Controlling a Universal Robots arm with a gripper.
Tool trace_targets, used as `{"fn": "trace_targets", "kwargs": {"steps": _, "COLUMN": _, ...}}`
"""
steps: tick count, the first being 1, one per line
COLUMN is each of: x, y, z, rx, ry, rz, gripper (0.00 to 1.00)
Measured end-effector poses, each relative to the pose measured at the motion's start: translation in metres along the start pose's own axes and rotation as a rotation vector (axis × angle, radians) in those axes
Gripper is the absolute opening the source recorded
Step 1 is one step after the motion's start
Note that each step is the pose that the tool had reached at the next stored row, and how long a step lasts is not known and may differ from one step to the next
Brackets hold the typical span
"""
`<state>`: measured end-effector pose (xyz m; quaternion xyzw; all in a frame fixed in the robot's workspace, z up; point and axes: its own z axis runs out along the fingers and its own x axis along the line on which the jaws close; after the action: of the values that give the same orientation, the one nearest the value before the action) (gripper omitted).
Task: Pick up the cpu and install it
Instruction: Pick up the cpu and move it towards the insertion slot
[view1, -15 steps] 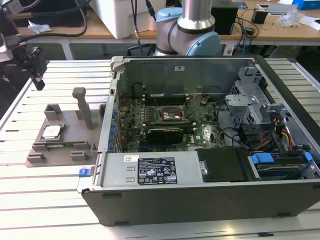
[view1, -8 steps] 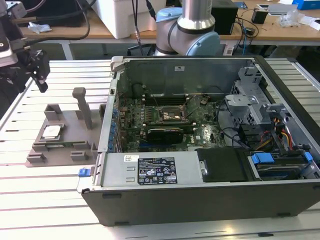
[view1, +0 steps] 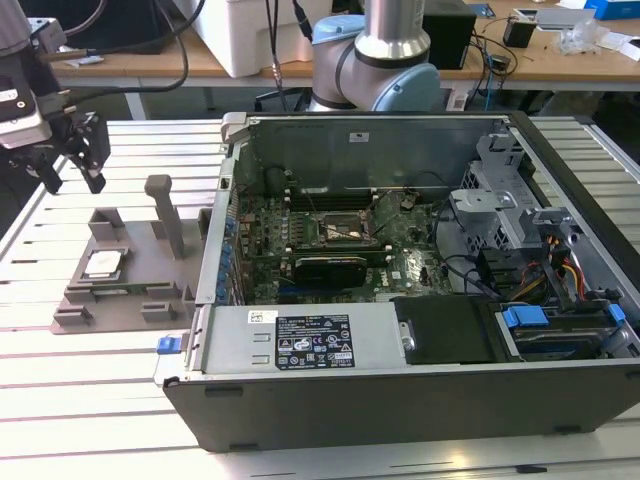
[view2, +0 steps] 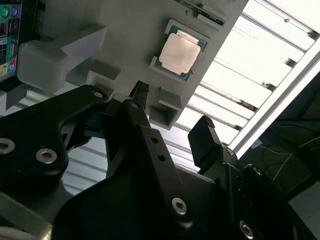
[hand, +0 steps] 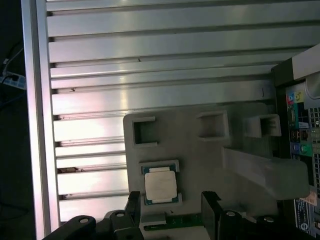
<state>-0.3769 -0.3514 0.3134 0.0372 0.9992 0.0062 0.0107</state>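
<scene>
Farthest to the exterior view's left, my gripper hangs in the air above the slatted table. Its fingers are spread with nothing between them. It is well clear of everything.

Moving right, the grey tray lies flat on the table. The cpu sits face up in a shallow pocket near the tray's left end, untouched. From the gripper, the cpu lies below and slightly toward the exterior view's right. That offset is what the pick depends on.

In the first wrist view the cpu appears just ahead of the gripper, nearer one finger than the other. Its edges look square to the gap. Being square, it has no long axis to favour.

In the second wrist view the cpu lies beyond the gripper.

Further right is the tray's tall post, then the open computer case. Its dark socket is deep inside on the board, well apart from the cpu. I judge the pick not yet begun.
</scene>
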Motion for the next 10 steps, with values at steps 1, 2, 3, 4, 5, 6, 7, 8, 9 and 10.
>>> {"fn": "trace_targets", "kwargs": {"steps": 1, "x": -0.0003, "y": 0.0006, "z": 0.0003, "rx": 0.0123, "ry": -0.0010, "rz": 0.000, "gripper": 0.60}}
{"fn": "trace_targets", "kwargs": {"steps": 2, "x": -0.0004, "y": 0.0016, "z": 0.0005, "rx": 0.0393, "ry": -0.0028, "rz": -0.001, "gripper": 0.60}}
{"fn": "trace_targets", "kwargs": {"steps": 3, "x": -0.0003, "y": 0.0026, "z": 0.0008, "rx": 0.0621, "ry": -0.0045, "rz": -0.003, "gripper": 0.60}}
{"fn": "trace_targets", "kwargs": {"steps": 4, "x": -0.0003, "y": 0.0030, "z": 0.0015, "rx": 0.0689, "ry": -0.0053, "rz": -0.006, "gripper": 0.60}}
{"fn": "trace_targets", "kwargs": {"steps": 5, "x": -0.0003, "y": 0.0031, "z": 0.0021, "rx": 0.0701, "ry": -0.0055, "rz": -0.012, "gripper": 0.60}}
{"fn": "trace_targets", "kwargs": {"steps": 6, "x": -0.0003, "y": 0.0031, "z": 0.0023, "rx": 0.0701, "ry": -0.0055, "rz": -0.020, "gripper": 0.60}}
{"fn": "trace_targets", "kwargs": {"steps": 7, "x": -0.0003, "y": 0.0034, "z": 0.0030, "rx": 0.0695, "ry": -0.0060, "rz": -0.049, "gripper": 0.60}}
{"fn": "trace_targets", "kwargs": {"steps": 8, "x": -0.0003, "y": 0.0034, "z": 0.0032, "rx": 0.0691, "ry": -0.0063, "rz": -0.063, "gripper": 0.60}}
{"fn": "trace_targets", "kwargs": {"steps": 9, "x": -0.0003, "y": 0.0034, "z": 0.0032, "rx": 0.0691, "ry": -0.0064, "rz": -0.066, "gripper": 0.60}}
{"fn": "trace_targets", "kwargs": {"steps": 10, "x": -0.0003, "y": 0.0034, "z": 0.0033, "rx": 0.0691, "ry": -0.0065, "rz": -0.066, "gripper": 0.60}}
